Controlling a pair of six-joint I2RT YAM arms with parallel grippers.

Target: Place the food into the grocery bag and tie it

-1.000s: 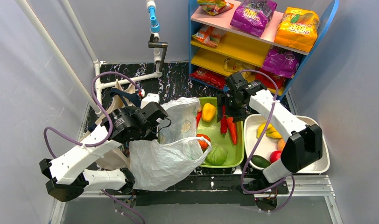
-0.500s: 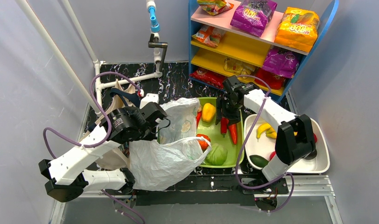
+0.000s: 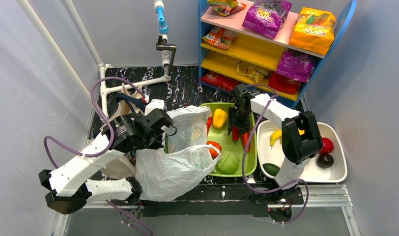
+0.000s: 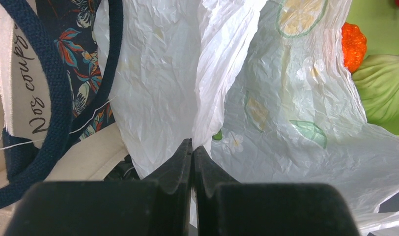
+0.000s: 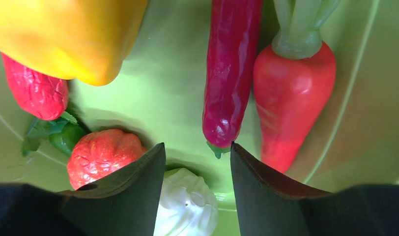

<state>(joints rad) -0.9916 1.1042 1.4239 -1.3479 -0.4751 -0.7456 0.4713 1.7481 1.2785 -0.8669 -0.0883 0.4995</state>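
1. The right claw [image 5: 195, 152] is coming down into the green tray [image 5: 178, 88] and its jaws are narrowing. They are not clenched yet. One jaw is standing on each side of the tip of the red chili [image 5: 232, 73], with a gap showing at both sides.
2. I judge that I am starting a pick of this chili as the next piece of food. The carrot [image 5: 291, 93] is lying just beside it, so the outer jaw is risking to catch that one too.
3. The left claw [image 4: 192, 145] is clenched on a fold of the grocery bag [image 4: 286, 123] and is holding its mouth up and open on the desk, just beside the tray's left edge.
4. The other food is waiting outside the bag: the banana [image 3: 276, 136] in the white basin [image 3: 335, 173], and the purple packet [image 3: 266, 14] and the orange-yellow packet [image 3: 313, 29] on the shelf. I cannot tell what is already in the bag.
5. Compared with one second ago, the right forearm is now standing steeper over the basin and the claw is sitting lower. The left arm and the bag are nearly unchanged.
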